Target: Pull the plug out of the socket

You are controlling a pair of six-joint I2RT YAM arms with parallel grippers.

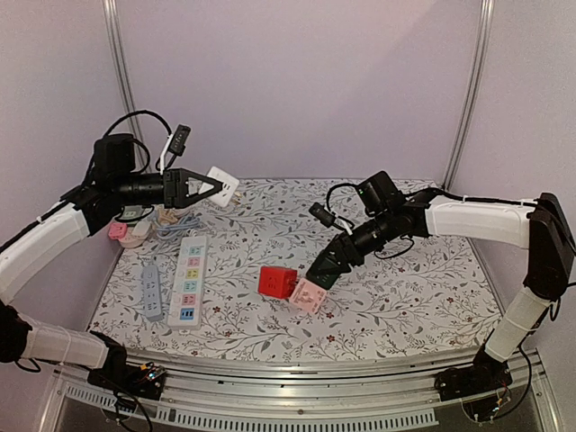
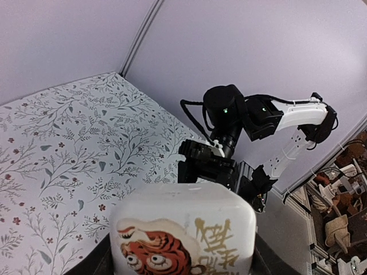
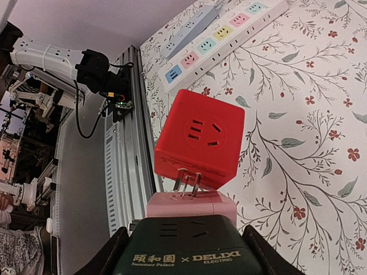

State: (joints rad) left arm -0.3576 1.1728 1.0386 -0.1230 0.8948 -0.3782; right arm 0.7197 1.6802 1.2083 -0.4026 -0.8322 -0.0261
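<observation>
Currently in hand: the red cube plug (image 3: 199, 137) is to be drawn out of the pink cube socket (image 3: 192, 205); the two are judged not yet parted.
State of right gripper (image 1: 317, 277): clenched on a dark green cube (image 3: 186, 246), against which the pink cube socket is stacked.
Task's thing: the red cube plug is seen near the white power strip (image 1: 189, 281), off its right side, and is joined to the socket by prongs (image 3: 188, 183) that are partly bared.
State of left gripper (image 1: 212, 187): closed around a white adapter (image 2: 182, 223) with a tiger print, held above the surface (image 1: 405, 297), beyond the power strip's far end.
Doing it well: the pull is best kept straight along the prongs, since a sideways twist would likely bind them. The red cube must be braced or gripped, as only the socket side is held.
Not settled: whether the red cube rests on the surface cannot be told.
</observation>
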